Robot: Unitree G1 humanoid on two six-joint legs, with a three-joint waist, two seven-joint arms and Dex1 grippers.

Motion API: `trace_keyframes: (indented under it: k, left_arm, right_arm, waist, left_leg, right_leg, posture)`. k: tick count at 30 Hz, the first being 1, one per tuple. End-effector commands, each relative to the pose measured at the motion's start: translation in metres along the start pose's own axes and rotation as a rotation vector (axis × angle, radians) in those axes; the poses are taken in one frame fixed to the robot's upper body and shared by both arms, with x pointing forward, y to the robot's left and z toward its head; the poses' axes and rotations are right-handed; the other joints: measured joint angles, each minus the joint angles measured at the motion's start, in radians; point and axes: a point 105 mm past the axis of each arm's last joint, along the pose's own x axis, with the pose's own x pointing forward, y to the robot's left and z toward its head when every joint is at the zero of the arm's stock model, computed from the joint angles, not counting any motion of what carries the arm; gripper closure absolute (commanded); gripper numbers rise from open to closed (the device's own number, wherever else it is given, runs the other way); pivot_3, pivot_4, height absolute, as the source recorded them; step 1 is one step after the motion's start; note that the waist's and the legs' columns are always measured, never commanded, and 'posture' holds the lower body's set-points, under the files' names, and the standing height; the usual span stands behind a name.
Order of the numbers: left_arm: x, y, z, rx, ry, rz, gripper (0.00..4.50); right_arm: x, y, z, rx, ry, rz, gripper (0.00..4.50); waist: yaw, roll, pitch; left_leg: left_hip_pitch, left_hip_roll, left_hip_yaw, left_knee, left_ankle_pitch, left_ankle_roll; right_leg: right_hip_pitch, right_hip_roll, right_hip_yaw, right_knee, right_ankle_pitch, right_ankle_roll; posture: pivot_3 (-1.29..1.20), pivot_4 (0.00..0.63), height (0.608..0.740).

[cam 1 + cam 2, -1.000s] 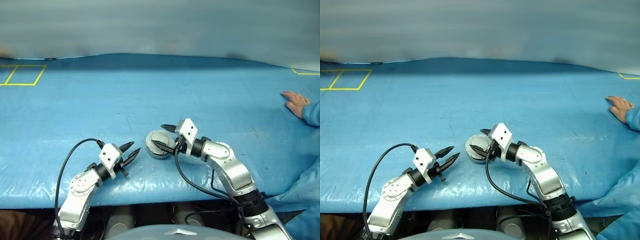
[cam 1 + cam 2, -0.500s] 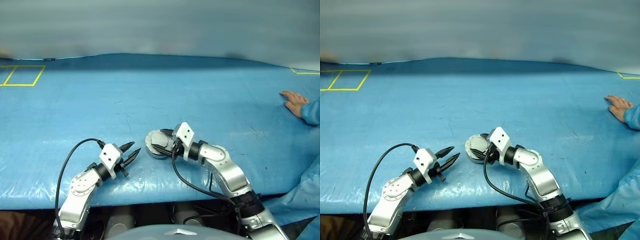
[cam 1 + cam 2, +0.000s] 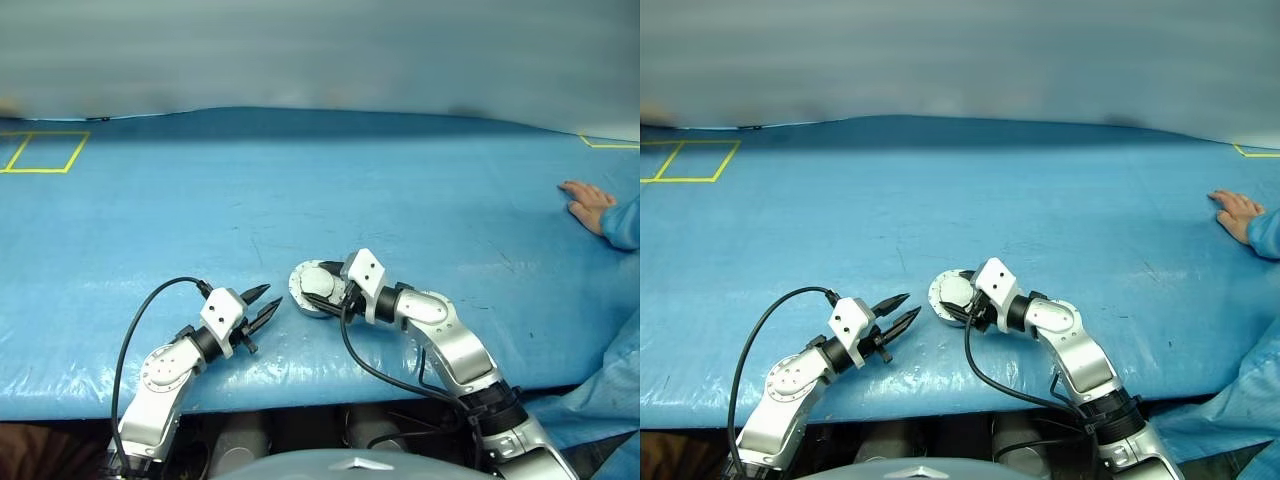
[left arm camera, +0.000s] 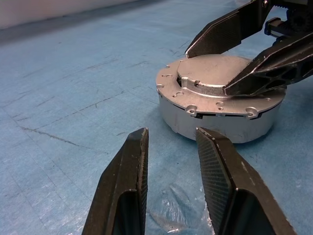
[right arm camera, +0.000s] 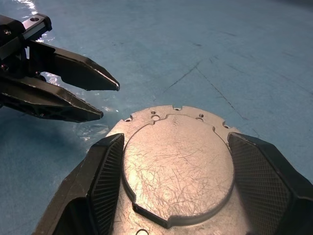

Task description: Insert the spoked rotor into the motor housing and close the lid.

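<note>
The motor housing is a round grey metal casing on the blue table, near the front edge. Its lid lies flat on top, plain scratched grey face up. My right gripper reaches in from the right and is open, one finger on each side of the lid's raised centre, low over it. Whether the fingers touch it I cannot tell. My left gripper sits just left of the housing, pointing at it, open by a narrow gap with nothing between its fingers. The spoked rotor is hidden.
A person's hand and blue sleeve rest on the table at the far right. A yellow tape square marks the far left corner. The table's front edge runs just below both arms.
My right gripper has sunk a little. The left gripper and the housing have stayed where they were.
</note>
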Motion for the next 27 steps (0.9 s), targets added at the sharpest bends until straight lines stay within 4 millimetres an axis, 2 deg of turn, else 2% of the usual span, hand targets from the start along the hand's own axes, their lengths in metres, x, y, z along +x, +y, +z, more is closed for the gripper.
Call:
trace_keyframes:
  k: [1,7,19,22,27]
  left_arm:
    - [0.000,0.003,0.007,0.026,-0.034,0.003,2.88]
    - [0.000,0.005,0.007,0.034,-0.036,0.012,2.88]
    - [-0.002,0.005,0.005,0.034,-0.032,0.017,2.88]
    - [-0.003,0.004,0.005,0.032,-0.032,0.017,2.88]
    - [-0.003,0.004,0.004,0.034,-0.029,0.018,2.88]
  right_arm:
    - [0.002,0.004,-0.001,0.009,0.001,0.023,0.96]
    - [0.004,-0.004,-0.011,-0.050,0.059,-0.034,0.96]
    - [0.004,-0.001,-0.016,-0.020,0.074,-0.023,0.96]
    - [0.004,-0.002,-0.014,-0.001,0.065,-0.025,1.47]
    - [0.003,-0.001,-0.003,0.059,0.021,-0.009,1.48]
  waist:
    - [0.000,0.000,0.000]
    - [-0.001,0.000,0.000]
    - [-0.002,0.000,-0.001]
    - [-0.002,0.000,-0.001]
    - [-0.001,0.000,-0.001]
  left_leg:
    - [0.000,0.000,0.000,0.000,0.000,0.000]
    - [0.001,0.000,0.000,0.000,0.000,0.000]
    - [0.003,0.001,0.000,0.001,0.000,0.000]
    - [0.003,0.001,0.000,0.001,0.000,0.000]
    - [0.002,0.001,0.000,0.001,0.000,0.000]
  right_leg:
    - [0.000,0.000,0.000,0.000,0.000,0.000]
    - [0.000,0.000,0.000,0.000,0.000,0.000]
    - [0.002,0.000,0.000,0.000,0.000,0.001]
    - [0.002,0.000,0.000,0.000,0.000,0.001]
    - [0.002,0.000,0.000,0.000,0.000,0.000]
  posture:
    - [0.00,0.150,0.740]
    - [0.00,0.150,0.740]
    - [0.00,0.150,0.740]
    - [0.00,0.150,0.740]
    - [0.00,0.150,0.740]
